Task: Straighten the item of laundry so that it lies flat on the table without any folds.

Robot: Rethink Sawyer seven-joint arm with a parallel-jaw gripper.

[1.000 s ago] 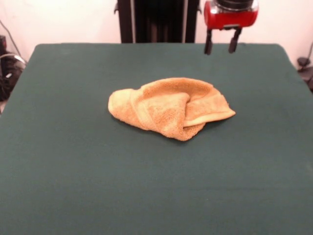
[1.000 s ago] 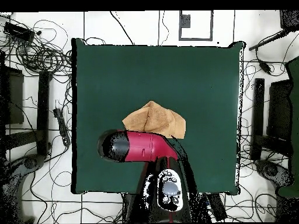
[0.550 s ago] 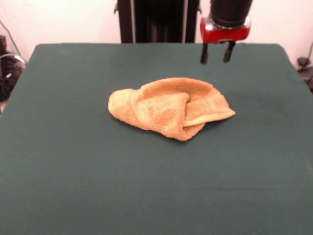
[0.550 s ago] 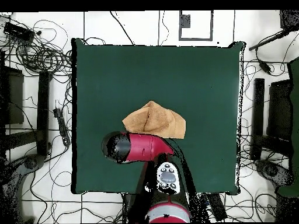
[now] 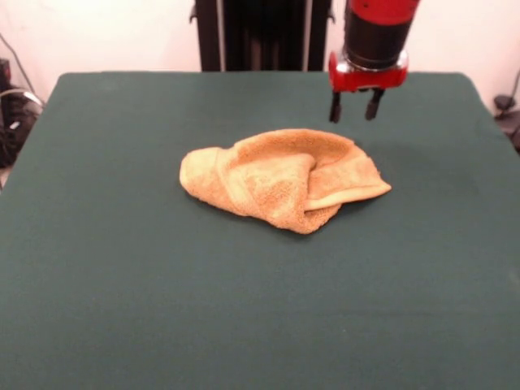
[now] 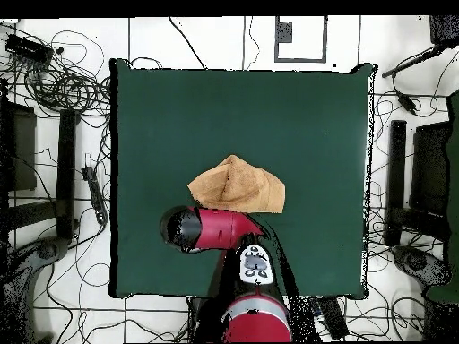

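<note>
Yellow-orange towel (image 5: 280, 177): bunched at frame centre on green table (image 5: 122, 284).
Gripper (image 5: 353, 107): upper right above towel, fingers parted, empty.

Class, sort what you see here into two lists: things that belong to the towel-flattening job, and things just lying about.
Belongs to the job:
towel, crumpled and folded over itself
green table
claw, open, above the table behind the towel

Just lying about:
cables on the floor around the table

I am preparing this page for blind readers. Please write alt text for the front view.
A crumpled yellow-orange towel lies folded over itself near the middle of a dark green table. The robot's red and black hand hangs open above the table, just behind the towel's right end, not touching it.
</note>
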